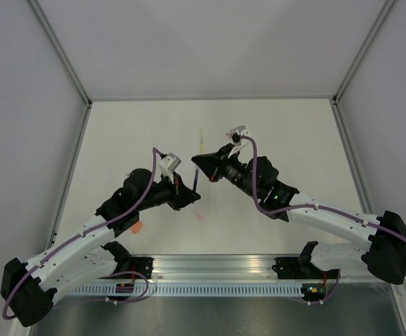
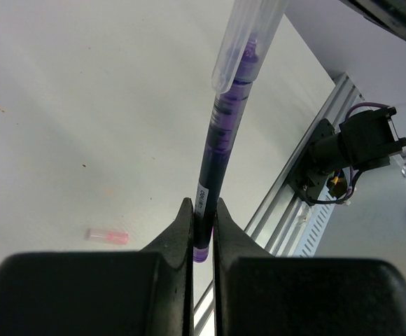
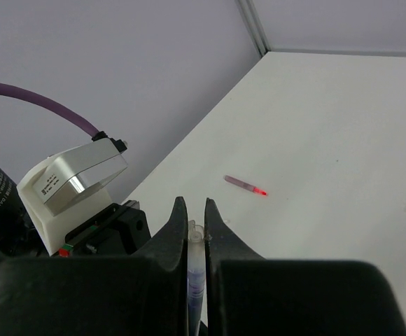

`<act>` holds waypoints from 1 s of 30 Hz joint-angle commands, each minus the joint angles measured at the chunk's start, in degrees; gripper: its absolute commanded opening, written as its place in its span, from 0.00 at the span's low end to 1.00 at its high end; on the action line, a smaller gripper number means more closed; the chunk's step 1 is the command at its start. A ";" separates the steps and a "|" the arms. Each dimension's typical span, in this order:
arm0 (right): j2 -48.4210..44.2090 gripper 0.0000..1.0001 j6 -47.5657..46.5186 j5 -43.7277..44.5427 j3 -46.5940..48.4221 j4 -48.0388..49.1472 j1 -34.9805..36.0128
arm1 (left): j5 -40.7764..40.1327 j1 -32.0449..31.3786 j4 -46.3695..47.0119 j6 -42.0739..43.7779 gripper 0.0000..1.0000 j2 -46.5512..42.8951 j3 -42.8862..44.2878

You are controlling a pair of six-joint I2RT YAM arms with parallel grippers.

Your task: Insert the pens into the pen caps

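Note:
My left gripper [image 2: 201, 204] is shut on the rear end of a dark purple pen [image 2: 220, 140]. The pen's front end sits inside a clear pen cap [image 2: 248, 42]. My right gripper [image 3: 197, 204] is shut on that clear cap [image 3: 196, 238], and the purple shows through it. In the top view the two grippers [image 1: 188, 191] [image 1: 198, 165] face each other over the table's middle with the pen [image 1: 196, 180] spanning between them. A pale pink cap [image 2: 107, 236] lies loose on the table. So do a grey pen with an orange-red tip [image 3: 245, 185] and a yellow pen [image 1: 201, 140].
The pale pink cap [image 1: 199, 217] lies just in front of the grippers. A small orange piece [image 1: 137, 227] lies by the left arm. The aluminium rail [image 1: 210, 266] with the arm bases runs along the near edge. White walls enclose the table on three sides.

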 commanded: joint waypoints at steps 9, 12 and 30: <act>0.65 0.03 -3.02 -3.51 6.44 -26.04 3.86 | -3.81 2.83 19.05 0.79 0.02 -2.39 6.80; -0.06 0.11 -5.30 -2.27 10.40 -25.95 3.77 | 0.15 2.92 17.91 1.23 0.02 -3.09 6.01; 2.31 0.39 -6.89 -2.97 11.39 -20.34 3.69 | 3.76 2.83 20.80 0.27 0.02 -4.77 1.18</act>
